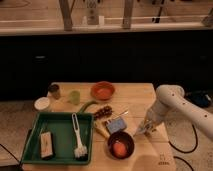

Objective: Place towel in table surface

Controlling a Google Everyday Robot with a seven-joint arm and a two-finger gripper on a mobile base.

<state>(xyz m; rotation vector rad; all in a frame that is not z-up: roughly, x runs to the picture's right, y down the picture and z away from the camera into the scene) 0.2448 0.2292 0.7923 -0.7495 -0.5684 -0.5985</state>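
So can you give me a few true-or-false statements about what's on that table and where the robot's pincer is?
1. The pincer is low over the table's right side. True.
2. The green tray holds a white brush. True.
3. The orange bowl sits inside the tray. False: it sits on the bare wood near the table's far edge.
4. The dark bowl near the front edge is empty. False: an orange round thing lies in it.
5. The green cup stands outside the tray. True.
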